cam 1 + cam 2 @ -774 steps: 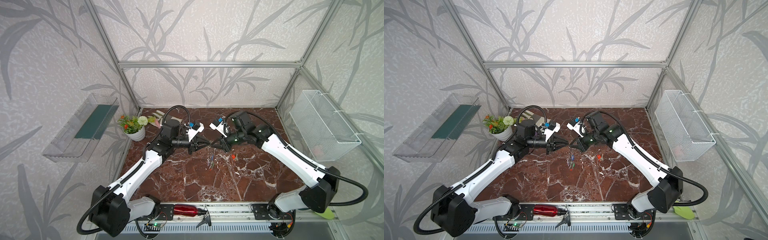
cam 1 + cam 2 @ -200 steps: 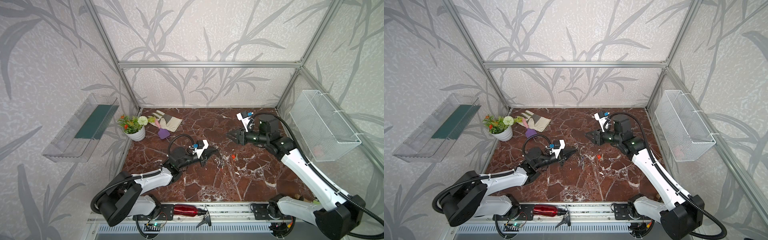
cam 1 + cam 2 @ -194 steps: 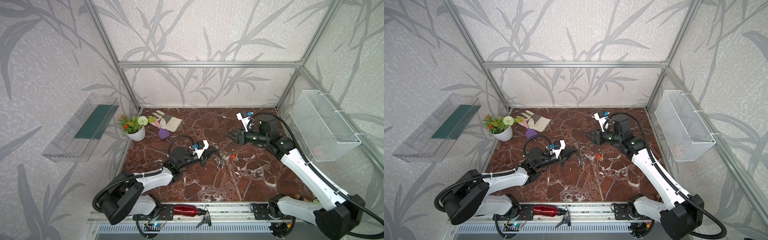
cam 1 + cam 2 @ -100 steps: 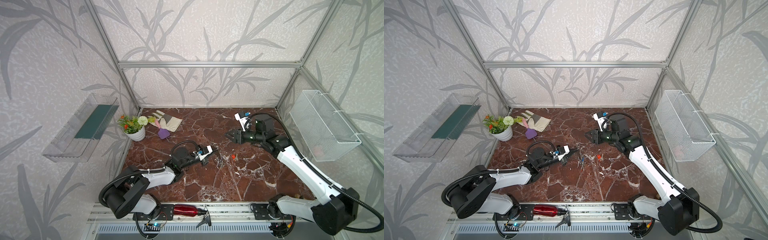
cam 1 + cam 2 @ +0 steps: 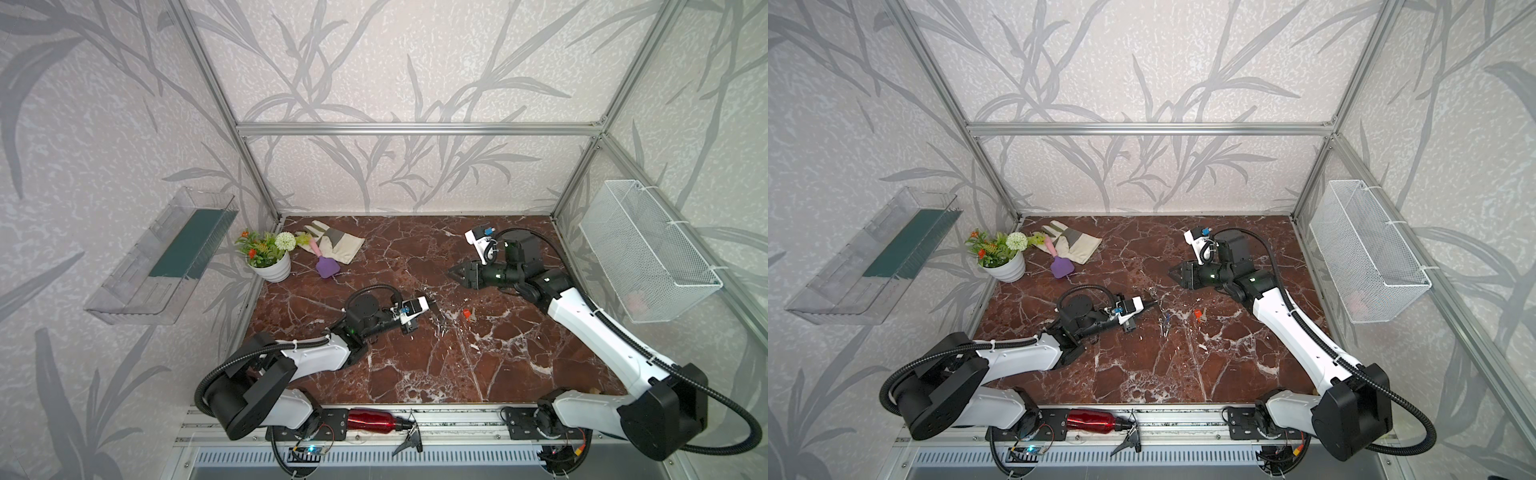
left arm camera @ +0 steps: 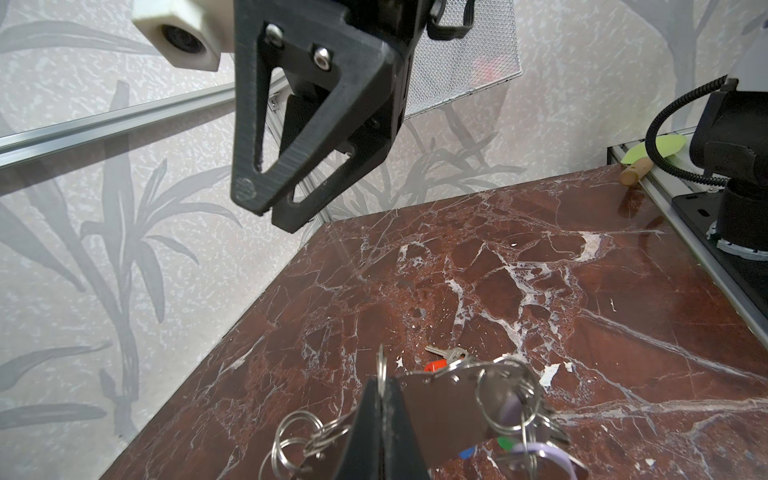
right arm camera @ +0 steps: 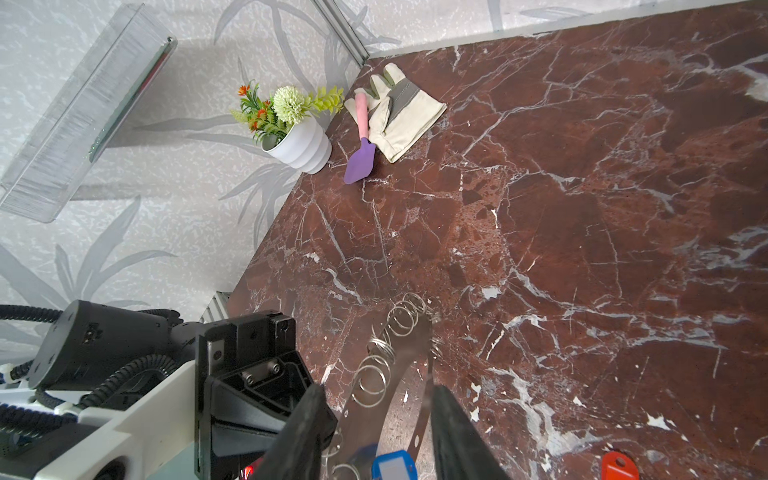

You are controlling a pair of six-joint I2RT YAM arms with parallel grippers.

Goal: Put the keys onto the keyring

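Observation:
My left gripper [image 6: 380,388] is shut on one split ring of the keyring [image 6: 440,411], a grey plate edged with metal rings, held low over the marble. Keys with green [image 6: 505,442], blue [image 6: 467,453] and lilac [image 6: 536,451] tags hang from it. A red-tagged key [image 5: 468,314] lies loose on the table just right of the keyring [image 5: 439,322]. My right gripper [image 5: 453,272] hovers above and behind the keyring, open, with nothing between its fingers [image 7: 453,419]. Both top views show the left gripper [image 5: 1154,305] pointing right.
At the back left are a flower pot [image 5: 270,266], a work glove [image 5: 334,245] and a purple spatula [image 5: 326,266]. A wire basket [image 5: 648,253] hangs on the right wall and a clear shelf [image 5: 166,257] on the left. A red bottle [image 5: 370,419] lies on the front rail.
Four seconds ago both grippers met mid-air at the keyring. They have parted since: the left sank low with it, the right drew back right. Over the last second the left arm stayed low.

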